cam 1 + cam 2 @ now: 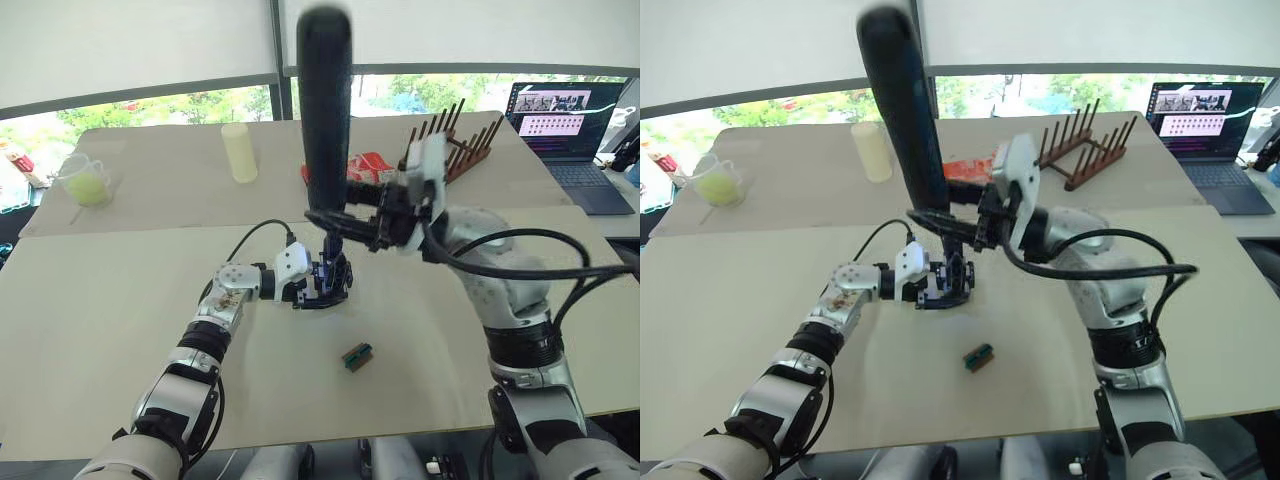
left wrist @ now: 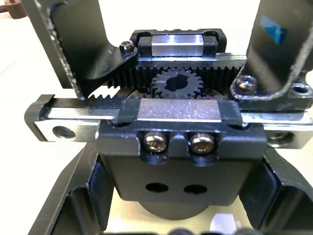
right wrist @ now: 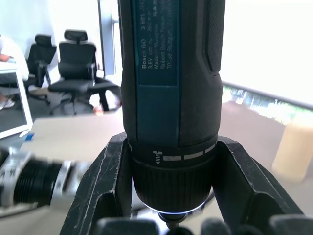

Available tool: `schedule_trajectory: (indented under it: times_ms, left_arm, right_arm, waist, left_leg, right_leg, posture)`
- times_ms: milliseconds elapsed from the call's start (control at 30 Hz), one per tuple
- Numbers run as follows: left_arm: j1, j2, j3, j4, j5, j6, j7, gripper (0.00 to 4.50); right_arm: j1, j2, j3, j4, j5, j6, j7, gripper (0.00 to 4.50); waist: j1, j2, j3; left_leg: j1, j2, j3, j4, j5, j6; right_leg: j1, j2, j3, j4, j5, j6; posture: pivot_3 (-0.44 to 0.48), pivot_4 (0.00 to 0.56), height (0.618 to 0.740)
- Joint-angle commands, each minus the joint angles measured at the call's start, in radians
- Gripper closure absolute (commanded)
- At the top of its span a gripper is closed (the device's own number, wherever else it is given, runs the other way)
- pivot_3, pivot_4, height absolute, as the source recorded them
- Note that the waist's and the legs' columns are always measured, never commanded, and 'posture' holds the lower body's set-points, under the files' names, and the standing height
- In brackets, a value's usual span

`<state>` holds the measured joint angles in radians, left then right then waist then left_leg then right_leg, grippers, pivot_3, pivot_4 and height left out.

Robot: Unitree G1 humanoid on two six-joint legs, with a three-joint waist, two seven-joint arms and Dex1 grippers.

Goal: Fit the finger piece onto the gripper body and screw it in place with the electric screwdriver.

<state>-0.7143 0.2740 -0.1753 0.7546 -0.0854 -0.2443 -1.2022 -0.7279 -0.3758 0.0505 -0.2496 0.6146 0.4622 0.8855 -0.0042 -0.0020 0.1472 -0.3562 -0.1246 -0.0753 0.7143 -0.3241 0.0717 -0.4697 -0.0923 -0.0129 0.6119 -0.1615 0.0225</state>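
Two grippers: both gripping
Left gripper [image 1: 322, 283]: clamped on gripper body [image 2: 178, 142], mid-table [image 1: 100, 330]
Right gripper [image 1: 345, 225]: pinching screwdriver [image 1: 326, 110], upright, bit down over body
Green-brown block [image 1: 357, 356]: loose, nearby

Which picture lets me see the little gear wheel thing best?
The left wrist view: the small black toothed gear sits close-up inside the chunky black gripper body. In both eye views, the gripper body looks small, its gear hidden.

Head stereo pair looks forward and down over the table [image 1: 100, 300], both eyes sharing the electric screwdriver [image 1: 325, 110] above the gripper body [image 1: 322, 280]. Each wrist camera sits very close: left on the gripper body, right on the screwdriver.
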Motion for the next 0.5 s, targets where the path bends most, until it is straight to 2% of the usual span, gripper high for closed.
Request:
schedule_trajectory:
  times_ms: [33,200,267,333,500]
  left_arm:
    - [-0.005,0.007,-0.002,0.015,0.011,-0.009,0.006,1.69]
    - [-0.011,0.019,0.002,0.020,0.013,0.012,0.009,1.69]
    - [-0.013,0.030,0.010,0.018,0.005,0.022,0.000,0.63]
    - [-0.011,0.044,0.017,0.009,-0.001,0.027,-0.009,0.01]
    - [0.031,0.128,0.021,-0.134,-0.049,0.091,-0.114,0.00]
  right_arm:
    - [-0.021,0.014,-0.035,-0.069,0.052,0.001,-0.019,2.60]
    - [-0.019,0.009,-0.045,-0.094,0.099,0.041,-0.028,2.60]
    - [-0.028,0.008,-0.058,-0.105,0.137,0.071,-0.030,2.60]
    - [-0.035,0.003,-0.071,-0.117,0.189,0.106,-0.027,2.60]
    - [-0.005,-0.054,-0.097,-0.182,0.317,0.192,0.010,2.60]
  waist:
    - [0.000,0.000,0.000]
    - [0.000,0.000,0.000]
    - [-0.001,0.000,0.000]
    - [-0.003,0.000,0.000]
    - [-0.008,0.000,0.000]
  left_leg:
    - [0.000,0.000,0.000,0.000,0.000,0.000]
    - [0.000,0.000,0.000,0.000,0.000,0.000]
    - [0.000,0.000,0.000,0.000,0.000,0.000]
    - [0.000,0.000,0.000,0.000,0.000,0.000]
    - [-0.004,0.000,0.000,0.000,0.000,0.000]
  right_leg:
    - [0.000,0.000,0.000,0.000,0.000,0.000]
    - [0.001,0.000,0.000,0.000,0.000,0.000]
    - [0.001,0.000,0.000,0.000,0.000,0.000]
    - [0.000,0.000,0.000,0.000,0.000,0.000]
    - [-0.003,0.000,0.000,0.000,0.000,0.000]
  posture:
    - [0.000,0.150,0.740]
    - [0.000,0.150,0.740]
    - [0.000,0.150,0.740]
    - [0.000,0.150,0.740]
    - [0.000,0.150,0.740]
